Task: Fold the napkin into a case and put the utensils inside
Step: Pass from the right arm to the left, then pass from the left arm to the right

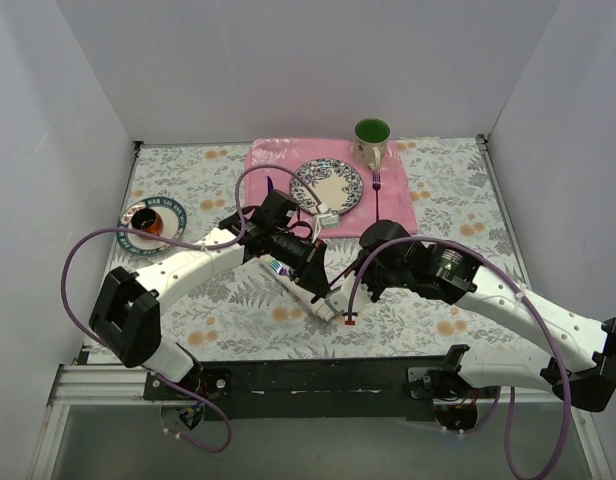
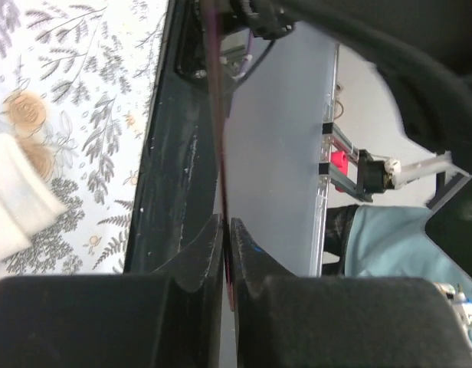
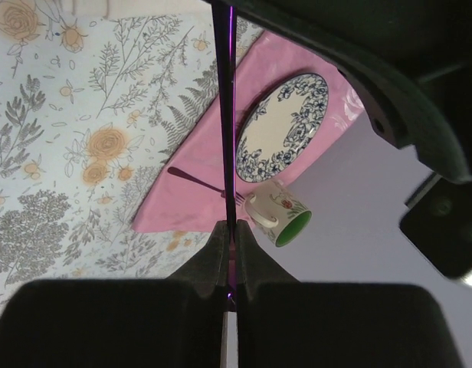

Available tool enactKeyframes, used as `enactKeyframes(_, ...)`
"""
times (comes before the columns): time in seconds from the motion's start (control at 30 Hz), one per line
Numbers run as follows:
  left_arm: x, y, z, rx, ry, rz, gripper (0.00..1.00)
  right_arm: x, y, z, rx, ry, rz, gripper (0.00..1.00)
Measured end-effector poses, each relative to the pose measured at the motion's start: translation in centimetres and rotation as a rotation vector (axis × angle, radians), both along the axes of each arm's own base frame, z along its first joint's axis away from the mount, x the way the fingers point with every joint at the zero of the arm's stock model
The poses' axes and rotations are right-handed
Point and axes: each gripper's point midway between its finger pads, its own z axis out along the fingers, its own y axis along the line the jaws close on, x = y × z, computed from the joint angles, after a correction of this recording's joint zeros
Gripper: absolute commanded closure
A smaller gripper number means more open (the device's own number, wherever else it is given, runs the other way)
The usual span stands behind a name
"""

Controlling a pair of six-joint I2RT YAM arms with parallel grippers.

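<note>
Over napkin (image 2: 14, 207), found left pincer (image 2: 227, 230) and right pincer (image 3: 230, 230) each clamped on thin utensil (image 3: 230, 115) edge; could twist loose under opposing pull.

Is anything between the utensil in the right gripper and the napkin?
Nothing loose shows between them. The utensil hangs beside the napkin's near end; the left gripper sits close beside it too.

top: overhead, down | left wrist: toward table (image 2: 75, 115) edge | right wrist: behind right end effector (image 3: 230, 230); plate (image 3: 282, 126) shared with top
</note>
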Motion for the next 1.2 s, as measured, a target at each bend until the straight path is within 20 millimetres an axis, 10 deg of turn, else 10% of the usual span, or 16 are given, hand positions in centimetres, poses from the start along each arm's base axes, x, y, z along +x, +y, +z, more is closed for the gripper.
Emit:
enactKeyframes(0.03, 0.1, 0.0, -0.5, 0.017, 0.009, 0.022, 1.00, 0.1, 0.0, 0.2, 0.000, -0.009, 0.002, 0.99)
enactKeyframes(0.17, 0.2, 0.2, -0.6, -0.014, 0.019, 0.068, 1.00, 0.7, 0.8, 0.9, 0.035, -0.063, -0.006, 0.27)
enactKeyframes(0.37, 0.4, 1.1, 3.5, -0.163, -0.055, 0.163, 1.00, 2.6, 2.0, 5.8, 0.246, -0.181, -0.097, 0.01)
enactKeyframes(0.7, 9.7, 5.1, 9.6, -0.354, -0.237, 0.581, 1.00, 2.5, 2.2, 15.5, 0.725, -0.118, -0.293, 0.01)
enactKeyframes(0.9, 11.9, 7.9, 14.4, -0.468, -0.369, 0.760, 1.00, 2.9, 4.9, 20.4, 1.005, 0.110, -0.442, 0.01)
enactKeyframes(1.2, 14.5, 11.4, 17.7, -0.587, -0.360, 0.963, 1.00, 3.1, 9.7, 22.1, 1.207, 0.512, -0.542, 0.12)
